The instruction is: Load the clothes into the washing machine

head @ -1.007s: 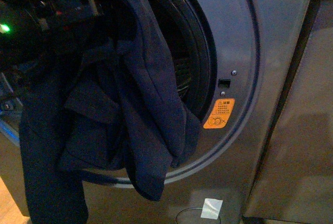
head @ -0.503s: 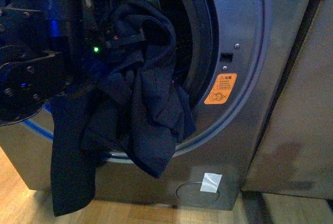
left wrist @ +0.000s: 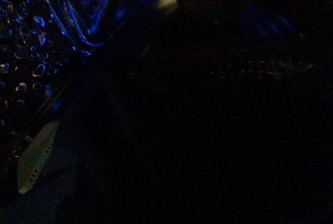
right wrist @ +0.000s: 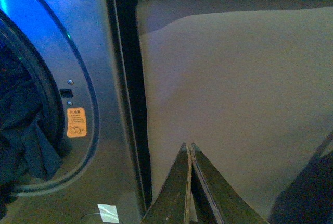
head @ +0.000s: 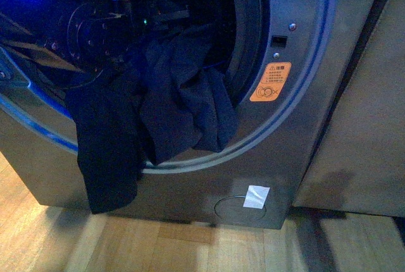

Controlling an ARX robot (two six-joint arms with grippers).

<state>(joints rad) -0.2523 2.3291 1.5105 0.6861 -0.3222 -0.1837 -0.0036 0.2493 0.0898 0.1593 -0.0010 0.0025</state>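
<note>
**Desk:** So what changes in this second?

**Field:** The clothes [head: 183,107] move from hanging in front of the door ring to having their top pushed into the porthole of the washing machine [head: 304,158]. A second ago the bundle covered most of the opening from outside. Now its upper folds sit inside the mouth and the bulk drapes over the lower rim.

**Desk:** All of it in?

**Field:** No. The long trouser-leg strip [head: 104,158] hangs outside, down the front panel below the rim and above the wooden floor [head: 158,247]. By my reading the load is about half delivered, and that strip has to be lifted or dragged in after the rest.

**Desk:** And the arms?

**Field:** The left arm [head: 88,28] has travelled up and inward with the fabric. The left gripper [head: 169,14] shows only as dark bars among the folds at the top of the opening, so whether it is clamped cannot be told. The left wrist view is dark. The right gripper [right wrist: 187,148] is away from the work, fingers pressed together on nothing, pointed at the grey panel [right wrist: 234,88] beside the machine.

**Desk:** Landmarks?

**Field:** The orange sticker [head: 270,82] and the white tag [head: 256,196] are both uncovered.
</note>
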